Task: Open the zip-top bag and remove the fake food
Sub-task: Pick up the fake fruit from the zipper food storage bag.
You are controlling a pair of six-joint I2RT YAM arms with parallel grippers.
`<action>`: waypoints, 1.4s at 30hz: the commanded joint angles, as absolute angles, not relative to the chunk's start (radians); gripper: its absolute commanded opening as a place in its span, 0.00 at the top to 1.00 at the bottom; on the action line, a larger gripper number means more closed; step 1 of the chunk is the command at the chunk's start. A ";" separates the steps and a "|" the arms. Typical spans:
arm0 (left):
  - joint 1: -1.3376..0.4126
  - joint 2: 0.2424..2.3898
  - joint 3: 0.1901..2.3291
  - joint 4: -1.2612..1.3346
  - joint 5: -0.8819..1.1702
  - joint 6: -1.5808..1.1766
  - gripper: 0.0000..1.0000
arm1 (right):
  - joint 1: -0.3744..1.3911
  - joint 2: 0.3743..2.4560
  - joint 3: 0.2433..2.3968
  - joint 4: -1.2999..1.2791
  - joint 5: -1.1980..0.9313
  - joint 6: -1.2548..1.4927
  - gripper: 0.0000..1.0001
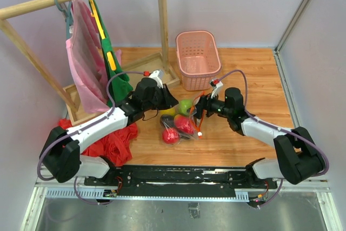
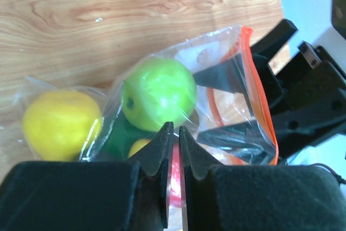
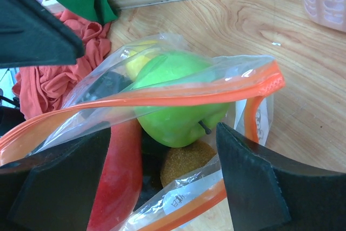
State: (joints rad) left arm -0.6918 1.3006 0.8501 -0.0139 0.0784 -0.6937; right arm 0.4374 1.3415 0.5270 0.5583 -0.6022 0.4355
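The zip-top bag (image 1: pixel 183 121) lies mid-table, clear, with an orange zip strip (image 3: pixel 178 98); its mouth gapes open toward my right gripper. Inside is the fake food: a green apple (image 3: pixel 178 93), a yellow piece (image 2: pixel 61 124), a red piece (image 3: pixel 120 185), a brown kiwi-like piece (image 3: pixel 189 163) and something dark green. A red piece (image 1: pixel 171 136) shows at the bag's near end. My left gripper (image 2: pixel 173 129) is shut and empty above the bag by the apple (image 2: pixel 159 93). My right gripper (image 3: pixel 162 128) is open wide at the bag's mouth, one finger on each side of the opening.
A pink basket (image 1: pixel 198 58) stands behind the bag. A wooden rack (image 1: pixel 162 20) with pink and green garments is at the back left. A red cloth heap (image 1: pixel 111 143) lies at the left, near the front edge.
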 commanded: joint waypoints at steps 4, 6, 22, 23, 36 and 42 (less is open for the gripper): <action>-0.666 1.389 0.944 -0.066 0.024 -0.637 0.87 | 0.453 1.351 0.563 0.591 -0.637 0.401 0.21; -0.665 1.416 0.959 -0.076 0.009 -0.618 0.86 | 0.453 1.351 0.563 0.592 -0.641 0.398 0.21; -0.655 1.574 1.024 -0.075 0.117 -0.571 0.82 | 0.459 1.373 0.591 0.577 -0.645 0.363 0.17; -0.655 1.582 1.025 -0.067 0.138 -0.574 0.82 | 0.463 1.378 0.597 0.568 -0.647 0.348 0.17; -0.657 1.662 1.046 -0.005 0.282 -0.599 0.82 | 0.508 1.430 0.645 0.434 -0.614 0.218 0.09; -0.658 1.682 1.054 0.006 0.310 -0.604 0.82 | 0.541 1.437 0.638 0.399 -0.581 0.171 0.08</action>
